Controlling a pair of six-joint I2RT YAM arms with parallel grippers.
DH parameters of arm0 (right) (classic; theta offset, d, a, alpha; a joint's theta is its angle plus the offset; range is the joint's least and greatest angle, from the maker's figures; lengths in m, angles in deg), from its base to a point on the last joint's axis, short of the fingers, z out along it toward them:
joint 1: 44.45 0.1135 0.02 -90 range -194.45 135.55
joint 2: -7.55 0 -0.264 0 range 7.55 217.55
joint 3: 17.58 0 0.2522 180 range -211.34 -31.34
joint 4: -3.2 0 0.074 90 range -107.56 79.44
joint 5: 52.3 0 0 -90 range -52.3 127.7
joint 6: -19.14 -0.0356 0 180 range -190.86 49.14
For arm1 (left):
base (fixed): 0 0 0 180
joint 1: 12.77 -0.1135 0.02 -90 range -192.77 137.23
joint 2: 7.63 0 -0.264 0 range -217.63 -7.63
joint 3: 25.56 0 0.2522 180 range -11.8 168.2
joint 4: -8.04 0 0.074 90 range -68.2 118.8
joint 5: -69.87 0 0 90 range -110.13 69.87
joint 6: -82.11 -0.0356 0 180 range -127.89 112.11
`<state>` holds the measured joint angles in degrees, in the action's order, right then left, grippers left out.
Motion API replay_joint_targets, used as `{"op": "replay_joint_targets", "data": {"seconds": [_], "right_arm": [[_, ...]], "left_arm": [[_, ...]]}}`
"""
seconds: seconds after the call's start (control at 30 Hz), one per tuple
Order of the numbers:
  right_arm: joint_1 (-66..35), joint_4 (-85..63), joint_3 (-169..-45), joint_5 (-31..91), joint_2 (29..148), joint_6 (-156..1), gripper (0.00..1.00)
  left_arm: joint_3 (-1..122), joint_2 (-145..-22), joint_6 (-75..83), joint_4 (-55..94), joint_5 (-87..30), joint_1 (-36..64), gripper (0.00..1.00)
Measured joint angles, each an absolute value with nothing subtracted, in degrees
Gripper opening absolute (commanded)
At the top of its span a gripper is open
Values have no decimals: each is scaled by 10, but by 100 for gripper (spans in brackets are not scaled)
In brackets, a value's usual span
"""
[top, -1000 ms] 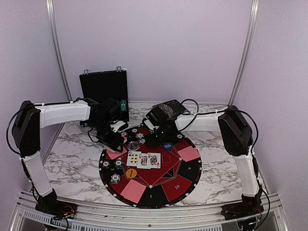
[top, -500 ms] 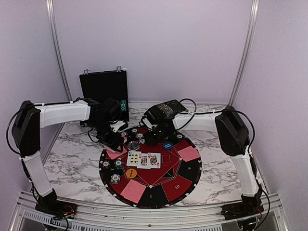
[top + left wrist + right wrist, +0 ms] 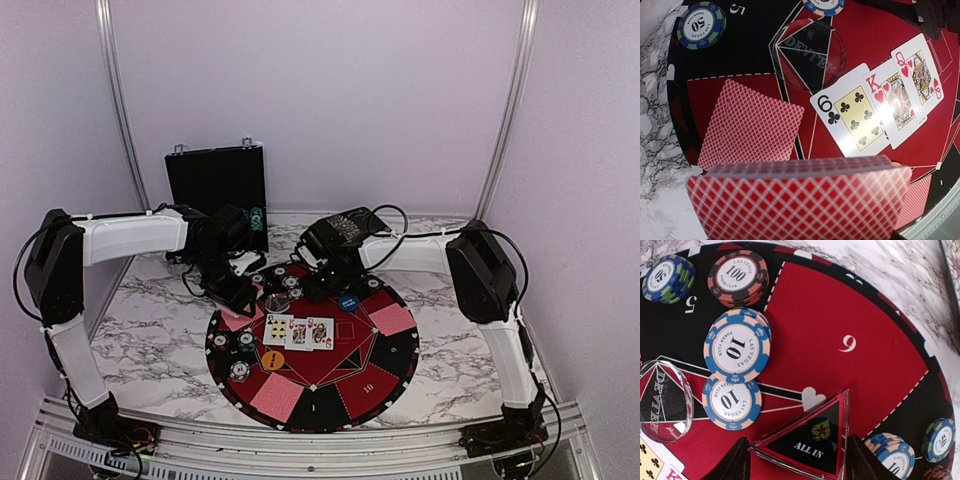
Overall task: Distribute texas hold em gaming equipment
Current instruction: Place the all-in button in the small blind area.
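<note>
Left wrist view is half filled by the deck (image 3: pixel 800 200) of red-backed cards, right up under the left gripper (image 3: pixel 232 290). Its fingers are hidden behind the cards, but the deck hangs clear of the mat (image 3: pixel 875 30), so I judge them clamped on it. The deck's short side runs side to side across the hand. Its backs are turned to the wrist and its stacked edge faces forward, toward a face-down card (image 3: pixel 750 125) lying just ahead and below. Further ahead and to the hand's right, the six of clubs (image 3: pixel 852 115), king of hearts (image 3: pixel 892 100) and queen of hearts (image 3: pixel 920 75) lie face up, overlapping.

The deck looks light but slick to me. Loose cards would slide off one another, and the stack seems slightly bowed. Pinching across the flat faces should pin it best.

The right gripper (image 3: pixel 797 460) is closed on the clear ALL IN triangle (image 3: pixel 807 440), with a finger (image 3: pixel 735 462) at each side and one corner pointing ahead of the hand. It looks like hard, smooth plastic, which I'd expect to squirt out if squeezed off-centre.
</note>
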<state>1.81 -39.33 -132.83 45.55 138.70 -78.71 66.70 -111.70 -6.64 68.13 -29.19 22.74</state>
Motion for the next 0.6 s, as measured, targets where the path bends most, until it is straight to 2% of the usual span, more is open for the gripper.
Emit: {"op": "replay_joint_targets", "data": {"seconds": [0.4, 0.6], "right_arm": [[18, -394, -1329, 458, 1387, -787, 59], [18, -395, -1329, 458, 1387, -786, 60]], "left_arm": [[667, -1117, -66, 681, -292, 227, 34], [667, -1117, -66, 681, -292, 227, 34]]}}
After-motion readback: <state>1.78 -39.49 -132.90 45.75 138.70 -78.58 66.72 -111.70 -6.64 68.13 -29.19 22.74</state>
